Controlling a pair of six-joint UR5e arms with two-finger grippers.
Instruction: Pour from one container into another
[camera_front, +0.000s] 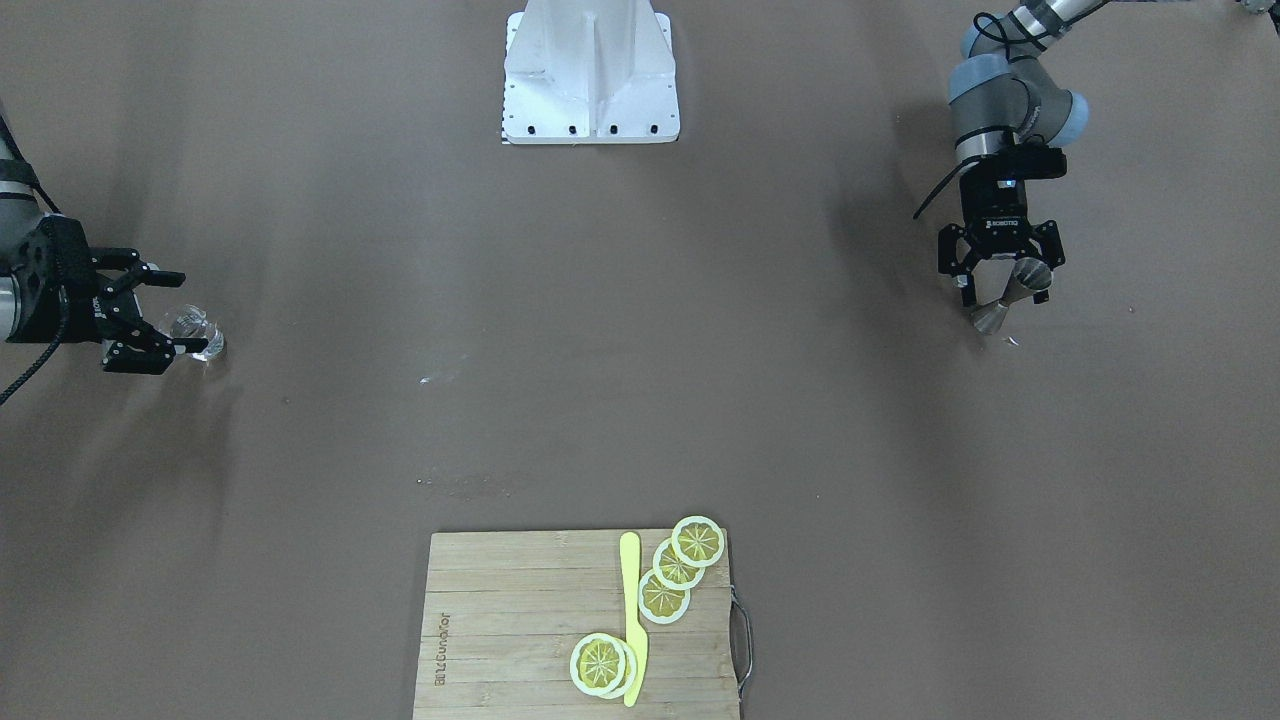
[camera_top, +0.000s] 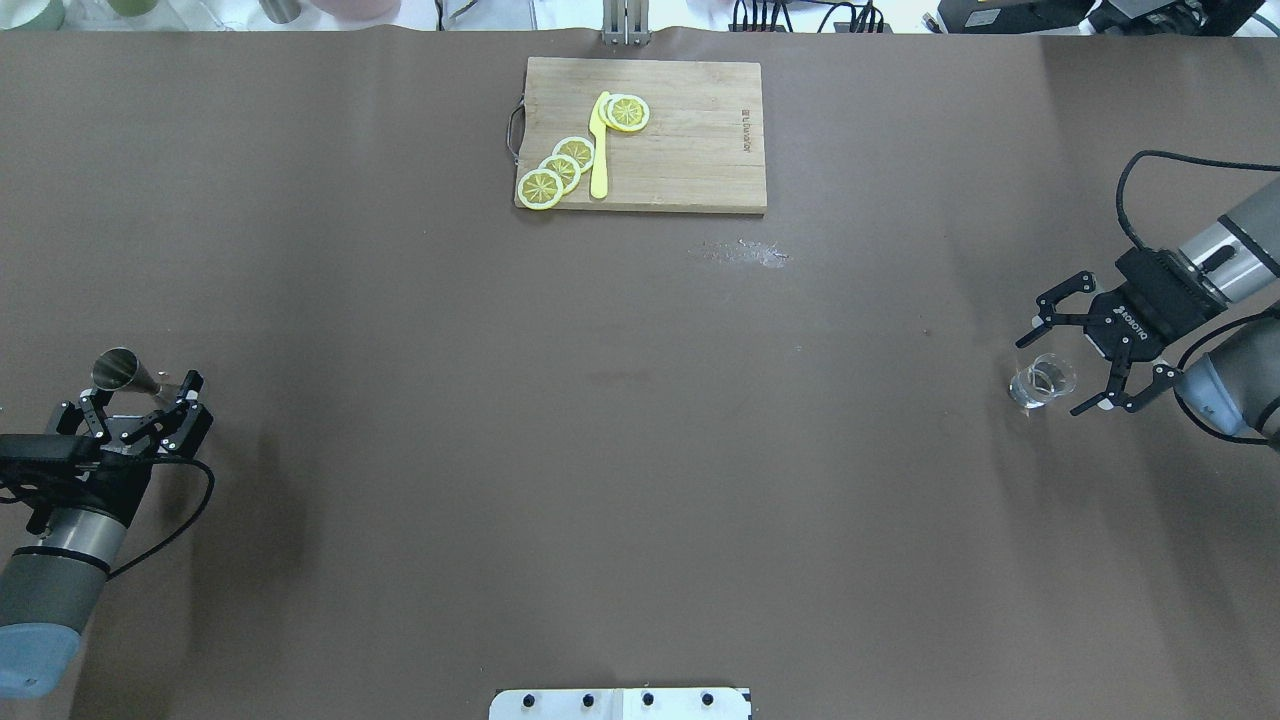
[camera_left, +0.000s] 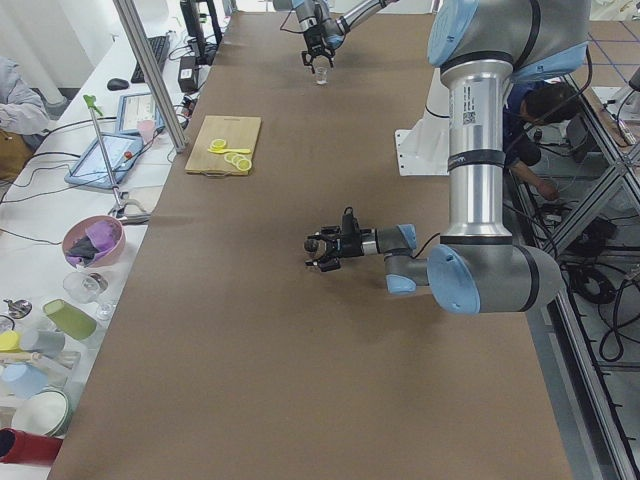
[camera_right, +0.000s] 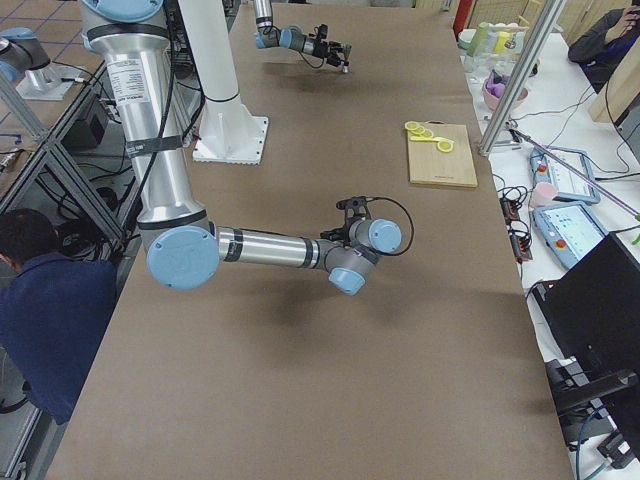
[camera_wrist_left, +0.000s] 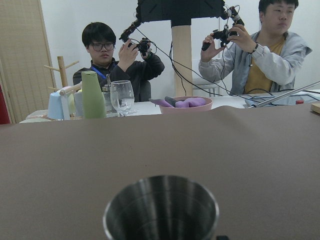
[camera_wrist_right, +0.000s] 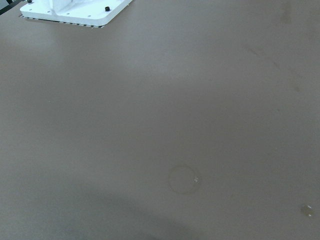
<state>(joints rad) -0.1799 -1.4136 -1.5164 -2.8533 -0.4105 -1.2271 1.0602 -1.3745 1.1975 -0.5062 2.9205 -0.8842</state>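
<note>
The grey metal jigger (camera_front: 1030, 276) is seen near the end of the brown table (camera_front: 640, 400) on the robot's left, set between the spread fingers of the left gripper (camera_front: 1004, 298); no squeeze on it can be made out. At the opposite end the clear glass tumbler (camera_top: 1040, 383) is stood between the fingertips of the right gripper (camera_top: 1053, 376), likewise held wide apart (the cutting board (camera_top: 690, 150), with lemon slices (camera_top: 560, 170) and a yellow knife (camera_top: 599, 150), is seen at the far edge, well apart from both).
</note>
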